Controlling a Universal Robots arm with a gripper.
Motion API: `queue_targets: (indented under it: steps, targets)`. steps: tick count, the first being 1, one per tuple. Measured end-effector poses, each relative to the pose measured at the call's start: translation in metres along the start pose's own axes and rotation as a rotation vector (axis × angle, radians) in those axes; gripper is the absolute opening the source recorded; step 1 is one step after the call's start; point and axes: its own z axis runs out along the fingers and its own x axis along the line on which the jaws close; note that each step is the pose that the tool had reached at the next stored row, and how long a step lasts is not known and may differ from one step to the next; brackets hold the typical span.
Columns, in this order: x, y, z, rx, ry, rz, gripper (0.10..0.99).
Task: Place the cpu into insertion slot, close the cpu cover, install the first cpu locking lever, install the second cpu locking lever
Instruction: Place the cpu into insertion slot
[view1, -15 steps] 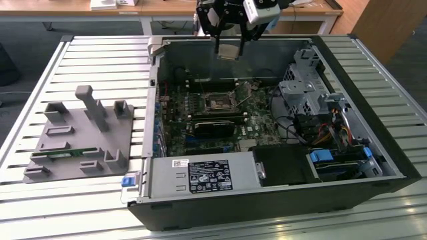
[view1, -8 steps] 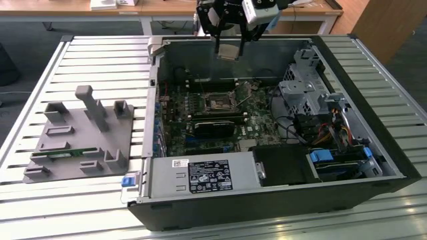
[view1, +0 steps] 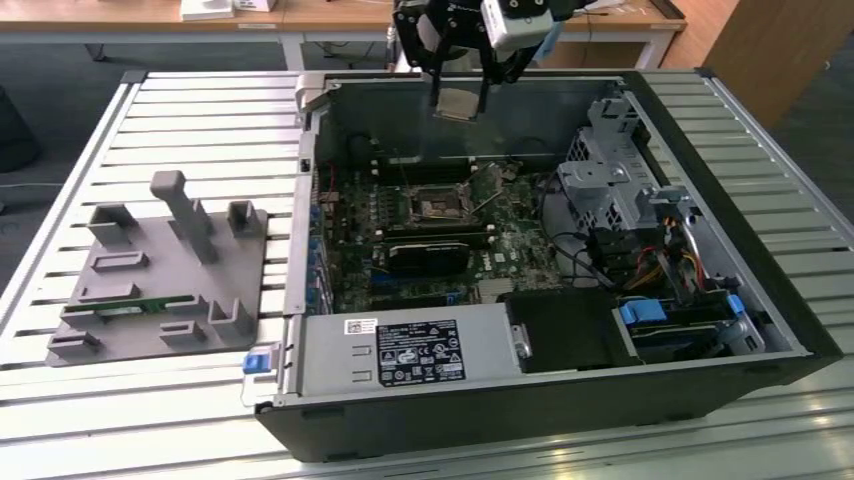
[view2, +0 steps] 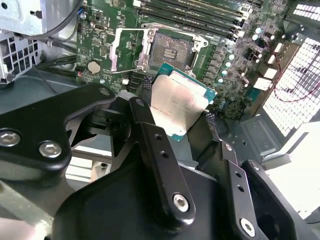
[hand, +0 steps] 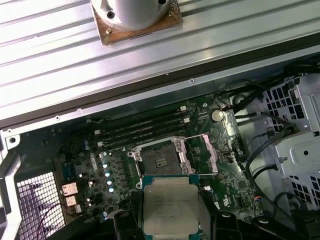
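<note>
Exterior view: the open computer case (view1: 787, 310) lies on its side on the slatted counter (view1: 200, 120), with the end effector (view1: 461, 88) hanging above its far wall. The black fingers (view2: 150, 135) are clamped on two opposite edges of the cpu (view1: 455, 105), which is held in the air well clear of the motherboard (view1: 514, 245).

Inside the case, the insertion slot (view1: 438, 205) sits unfilled, its contact field bare in both wrist views (view2: 172, 50) (hand: 160, 160). The cpu cover (view2: 114, 55) (hand: 211, 159) is swung open and stands just beside the slot. In both wrist views the cpu's dull silvery top (view2: 180, 107) (hand: 170, 207) shows between the fingers.

The case also holds a black rectangular module (view1: 434, 255) near the slot, a power supply (view1: 400, 350) at the near wall, and a drive bay (view1: 667, 320) with blue tabs.

On the counter at the exterior view's left, a grey fixture tray (view1: 147, 250) carries a green memory stick (view1: 134, 310) in one of its holders.
</note>
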Motion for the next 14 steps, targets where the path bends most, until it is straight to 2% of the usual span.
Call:
queue_targets:
  steps: [14]
  targets:
    - [0.0000, 0.0000, 0.0004, -0.001, -0.0075, 0.084, 0.533]
